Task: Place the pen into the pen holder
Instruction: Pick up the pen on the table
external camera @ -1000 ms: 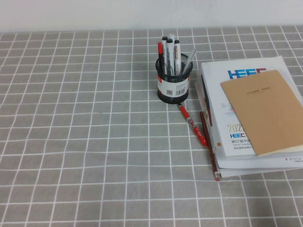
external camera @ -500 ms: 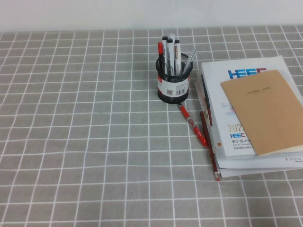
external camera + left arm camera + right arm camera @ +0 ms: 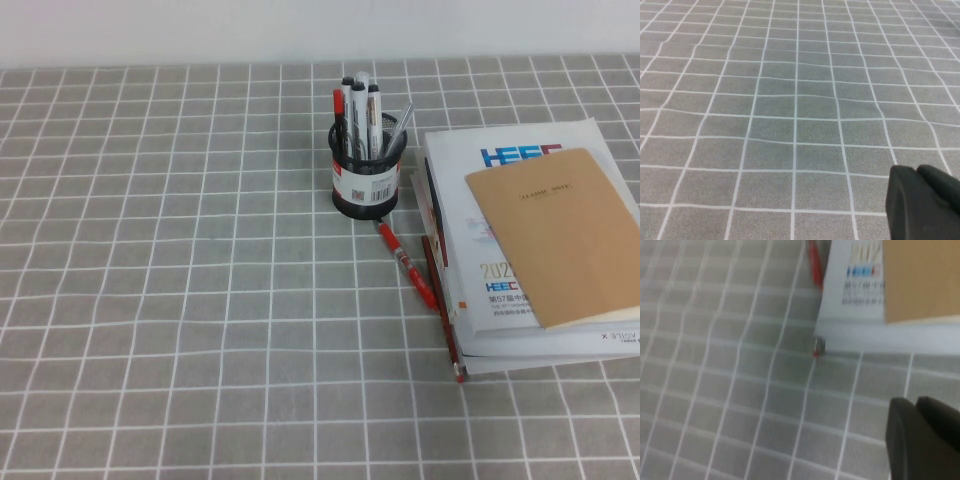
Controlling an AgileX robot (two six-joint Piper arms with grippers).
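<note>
A: Covering the whole table is a grey cloth with a white grid [image 3: 180,300], slightly rippled, and a plain white wall [image 3: 300,30] runs along the far edge.

B: And the pen?

A: The pen [image 3: 408,265] lies flat on the cloth, just in front of the pen holder [image 3: 367,175], one end almost at the cup's base. It slants toward the stack of books [image 3: 520,300] on the robot's right, beside a thin dark-red pencil [image 3: 442,310] lying along the stack's edge. A tan notebook [image 3: 560,235] tops the stack. The holder stands upright with several markers [image 3: 358,105] in it.

B: The grippers?

A: Neither appears in the high view. The left gripper [image 3: 922,205] shows only as a dark block in the corner of its wrist view, above bare cloth. The right gripper [image 3: 922,437] is likewise a dark block, above the cloth near the stack's corner and the pencil's end [image 3: 818,346]. Both are closed; neither is seen touching anything.

B: Anything unclear?

A: The right wrist view is blurred, and the books run off the high view's right edge.
</note>
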